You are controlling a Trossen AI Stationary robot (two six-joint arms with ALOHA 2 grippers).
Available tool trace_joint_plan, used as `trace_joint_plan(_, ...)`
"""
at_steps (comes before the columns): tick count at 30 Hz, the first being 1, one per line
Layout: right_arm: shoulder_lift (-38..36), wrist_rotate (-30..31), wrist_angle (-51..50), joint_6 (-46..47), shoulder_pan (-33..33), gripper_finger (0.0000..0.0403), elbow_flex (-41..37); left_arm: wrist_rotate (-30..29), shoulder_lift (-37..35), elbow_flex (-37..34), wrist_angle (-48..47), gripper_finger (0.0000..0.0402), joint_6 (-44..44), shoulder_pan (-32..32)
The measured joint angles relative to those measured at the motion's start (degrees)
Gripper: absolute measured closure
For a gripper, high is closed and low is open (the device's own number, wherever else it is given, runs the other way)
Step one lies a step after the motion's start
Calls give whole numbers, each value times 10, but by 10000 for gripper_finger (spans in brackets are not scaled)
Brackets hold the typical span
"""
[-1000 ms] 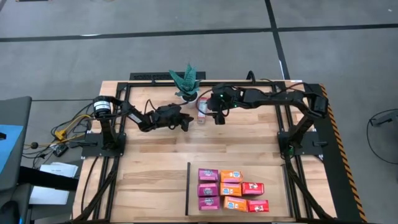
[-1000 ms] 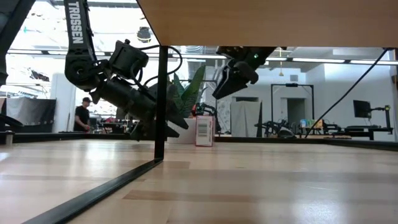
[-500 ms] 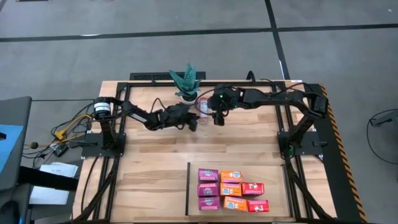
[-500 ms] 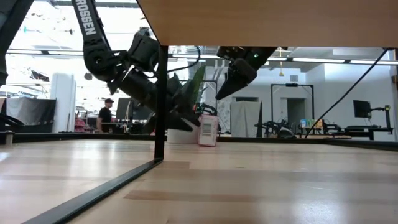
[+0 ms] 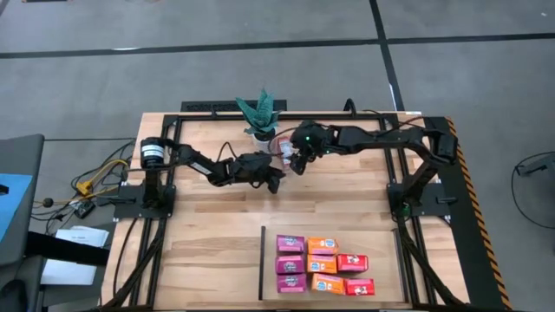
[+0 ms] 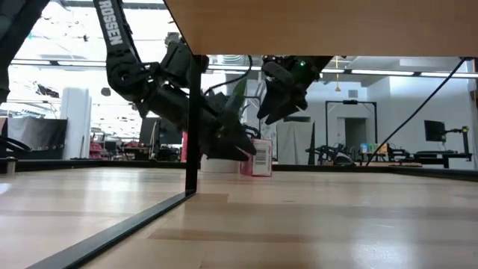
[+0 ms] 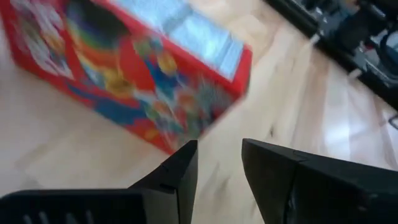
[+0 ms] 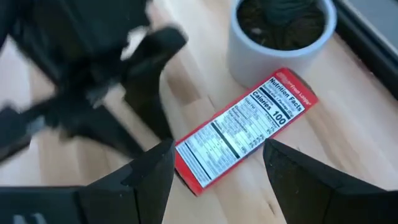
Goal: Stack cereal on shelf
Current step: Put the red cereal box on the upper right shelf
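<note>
Tabletop (image 5: 208, 234): slatted wood, both my arms reaching over its far half.
Shelf (image 5: 381, 251): light panel at the near right, black strip (image 5: 262, 263) along its left edge; eight cereal boxes (image 5: 322, 264) lie flat on it in rows, purple at the left, orange in the middle, red at the right.
Potted plant (image 5: 259, 113): far edge, centre; white pot (image 8: 280, 37) just beside the loose box.
Red cereal box (image 8: 245, 127): on the tabletop by the pot, nutrition panel up; not held.
Right gripper (image 8: 214, 165): hanging above the red box, jaws spread wide, touching nothing.
Left gripper (image 7: 217, 162): low at the box's side, tips nearly on it; jaws parted a narrow gap, pinching nothing.
</note>
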Motion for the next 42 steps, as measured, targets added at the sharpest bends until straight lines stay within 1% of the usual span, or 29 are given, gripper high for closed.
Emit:
trace_joint_plan(4,0,101,8,18,29,135,0,19,11,3,-2,288,-12,-1)
trace_joint_plan(6,0,130,14,18,40,135,0,13,11,3,1,288,-5,-2)
trace_joint_plan(9,0,134,12,28,43,135,0,-9,11,6,2,288,-1,-2)
trace_joint_plan(12,0,134,0,42,46,135,0,-12,3,5,3,291,-5,-1)
trace_joint_plan(14,0,134,-5,42,46,135,0,-12,-10,5,-6,300,0,-2)
trace_joint_plan(18,0,135,-9,43,45,135,0,-24,-37,5,-64,337,1,-5)
trace_joint_plan(22,0,137,-5,43,45,135,0,-77,-41,5,-79,389,2,-7)
trace_joint_plan(24,0,144,-5,44,45,135,0,-108,-35,5,-67,396,-2,-7)
trace_joint_plan(26,0,150,-5,43,45,135,0,-125,-24,5,-51,396,-2,-7)
trace_joint_plan(28,0,151,-5,43,45,135,0,-124,-9,5,-20,399,-2,-5)
trace_joint_plan(32,0,151,-6,58,42,135,0,-100,24,18,17,400,-23,-3)
trace_joint_plan(36,0,151,-15,99,38,135,0,-56,57,50,25,400,-38,-9)
trace_joint_plan(39,0,151,-46,126,35,135,-2,-45,68,58,26,400,-56,-11)
trace_joint_plan(42,0,141,-18,140,29,135,-18,-42,68,60,26,400,-50,-11)
